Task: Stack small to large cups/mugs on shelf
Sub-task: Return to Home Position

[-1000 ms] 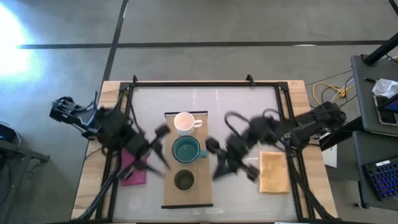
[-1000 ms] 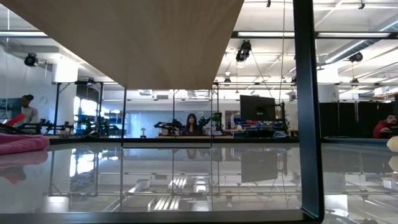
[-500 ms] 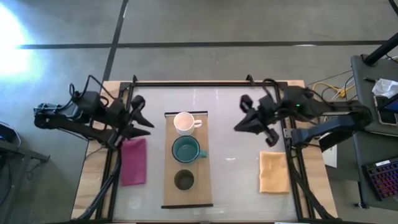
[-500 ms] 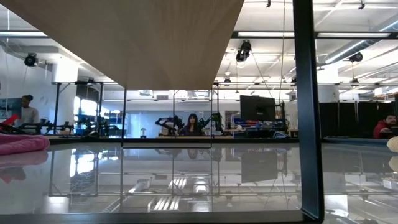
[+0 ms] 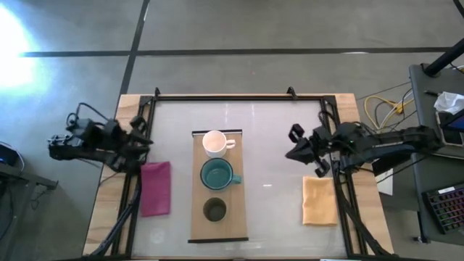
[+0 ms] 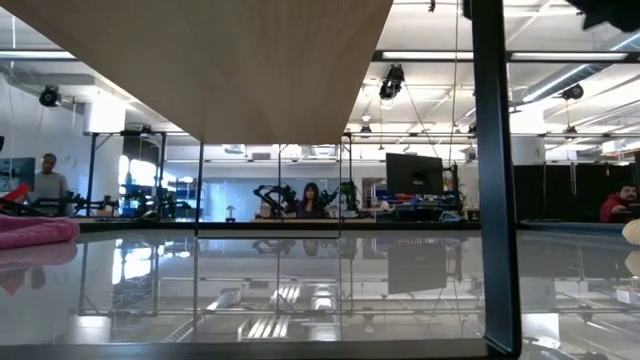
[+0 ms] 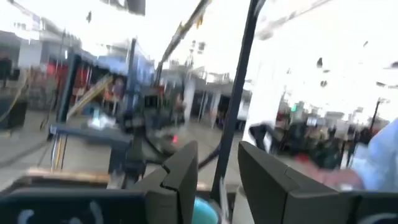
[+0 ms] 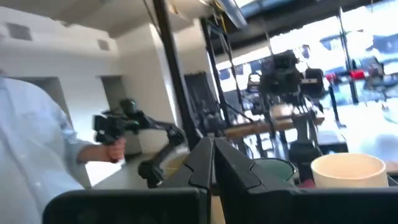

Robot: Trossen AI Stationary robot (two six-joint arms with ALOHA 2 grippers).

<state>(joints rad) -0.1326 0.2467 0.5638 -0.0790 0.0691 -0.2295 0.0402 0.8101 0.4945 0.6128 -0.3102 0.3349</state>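
The light-wood shelf lies at the table's middle. On it, in a row from far to near, stand the white mug, the teal mug and the small olive-brown cup, each on its base. My left gripper is open and empty at the table's left edge, above the pink cloth's far end; it also shows in the left wrist view. My right gripper is shut and empty near the table's right edge; it also shows in the right wrist view.
A pink cloth lies left of the shelf and a tan cloth right of it. A black frame runs round the table. People and other robot arms show in the room beyond the table.
Both grippers have drawn away from the teal mug: the left one toward the table's left edge, the right one toward the right edge, each first swinging toward the far side. The cups and mugs have stayed where they were.
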